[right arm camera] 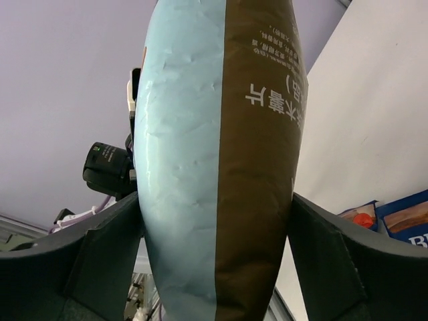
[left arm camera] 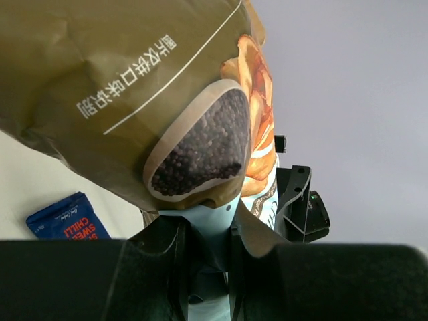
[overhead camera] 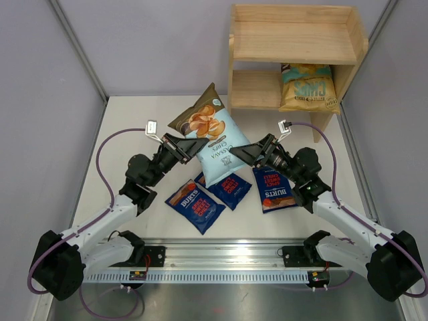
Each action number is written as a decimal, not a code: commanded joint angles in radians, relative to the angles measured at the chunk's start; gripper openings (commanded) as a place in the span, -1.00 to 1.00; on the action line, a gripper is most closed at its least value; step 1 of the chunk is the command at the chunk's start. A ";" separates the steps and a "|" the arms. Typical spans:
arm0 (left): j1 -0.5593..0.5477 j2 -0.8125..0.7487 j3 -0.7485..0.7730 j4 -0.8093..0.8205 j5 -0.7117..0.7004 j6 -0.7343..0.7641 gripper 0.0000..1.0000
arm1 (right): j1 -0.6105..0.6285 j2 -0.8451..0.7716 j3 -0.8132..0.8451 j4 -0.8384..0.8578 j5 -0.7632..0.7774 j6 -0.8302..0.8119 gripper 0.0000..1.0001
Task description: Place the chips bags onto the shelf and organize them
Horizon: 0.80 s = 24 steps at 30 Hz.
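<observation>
While the left gripper [overhead camera: 196, 144] pinches the light blue bag [overhead camera: 221, 151], the right gripper [overhead camera: 239, 152] straddles its three o'clock side, wide; grip unclear.

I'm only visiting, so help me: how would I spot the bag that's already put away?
Find the wooden shelf at the table's far right corner. On its lower tier sits a yellow bag, the only yellow one and the only bag shelved.

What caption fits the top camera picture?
Left gripper holds the light blue bag up; right gripper straddles it.
</observation>
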 commanded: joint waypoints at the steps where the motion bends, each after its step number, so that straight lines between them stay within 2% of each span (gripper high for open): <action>1: -0.040 0.010 0.011 0.159 0.073 -0.016 -0.62 | 0.008 -0.001 -0.002 0.135 0.034 0.025 0.33; 3: -0.039 0.004 0.018 0.117 0.062 0.005 -0.41 | 0.008 -0.015 -0.022 0.168 0.028 0.015 -0.04; 4: -0.039 -0.012 0.029 0.074 0.055 0.024 -0.12 | 0.008 -0.020 -0.022 0.163 0.029 0.009 -0.22; 5: -0.039 -0.018 0.070 -0.042 0.033 0.072 0.03 | 0.008 -0.032 -0.022 0.152 0.032 0.004 -0.28; 8: -0.039 -0.041 0.141 -0.237 -0.022 0.169 0.56 | 0.007 -0.063 -0.022 0.095 0.081 -0.016 -0.47; 10: -0.039 -0.053 0.170 -0.327 -0.060 0.211 0.79 | -0.001 -0.083 -0.017 0.043 0.109 -0.027 -0.49; 11: -0.039 -0.068 0.186 -0.436 -0.115 0.244 0.96 | -0.006 -0.104 -0.016 0.026 0.141 -0.030 -0.50; 15: -0.039 -0.125 0.251 -0.660 -0.272 0.329 0.98 | -0.078 -0.155 -0.002 -0.106 0.195 0.010 -0.53; 17: -0.037 -0.150 0.270 -0.764 -0.336 0.379 0.98 | -0.153 -0.168 -0.002 -0.150 0.197 0.050 -0.53; 21: -0.037 -0.231 0.311 -0.885 -0.395 0.464 0.98 | -0.272 -0.175 -0.039 -0.115 0.154 0.156 -0.53; 24: -0.037 -0.262 0.357 -0.974 -0.406 0.538 0.98 | -0.328 -0.152 -0.005 -0.111 0.117 0.150 -0.54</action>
